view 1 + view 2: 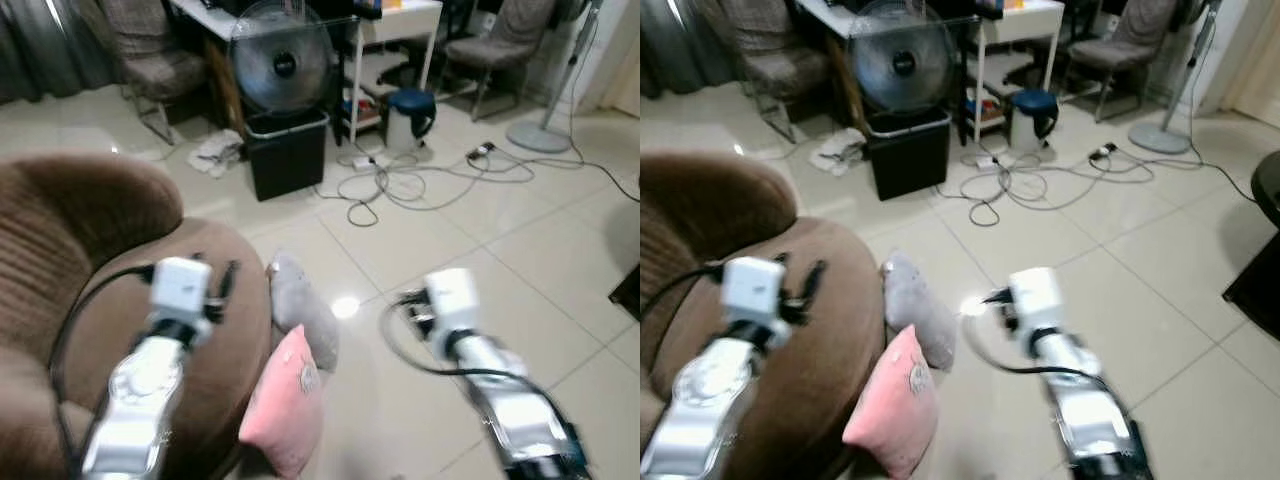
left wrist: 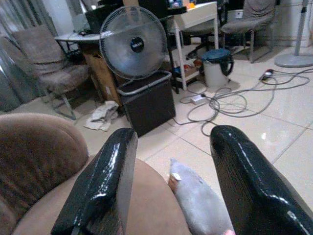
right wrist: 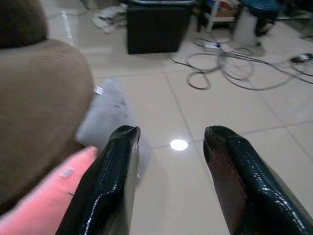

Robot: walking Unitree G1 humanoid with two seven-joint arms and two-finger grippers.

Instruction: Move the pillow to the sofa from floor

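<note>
Left eye view: a pink pillow point(image 1: 285, 405) and a grey pillow point(image 1: 303, 310) leaned on the floor against the brown sofa's point(image 1: 90, 300) front edge. Left gripper point(image 2: 168, 191) hovered over the seat, right gripper point(image 3: 168, 181) over the tiles point(image 1: 480, 250); both had fingers spread and empty, apparently readied for a two-sided grasp.

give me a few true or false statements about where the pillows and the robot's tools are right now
1. The pink pillow lies on the floor against the brown sofa. True.
2. The grey pillow rests on top of the sofa seat. False: it is on the floor beside the sofa.
3. The right tool is shut on the pink pillow. False: its fingers are open and hold nothing.
4. The left tool is open, above the sofa's edge. True.
5. A fan stands behind a black bin. True.
</note>
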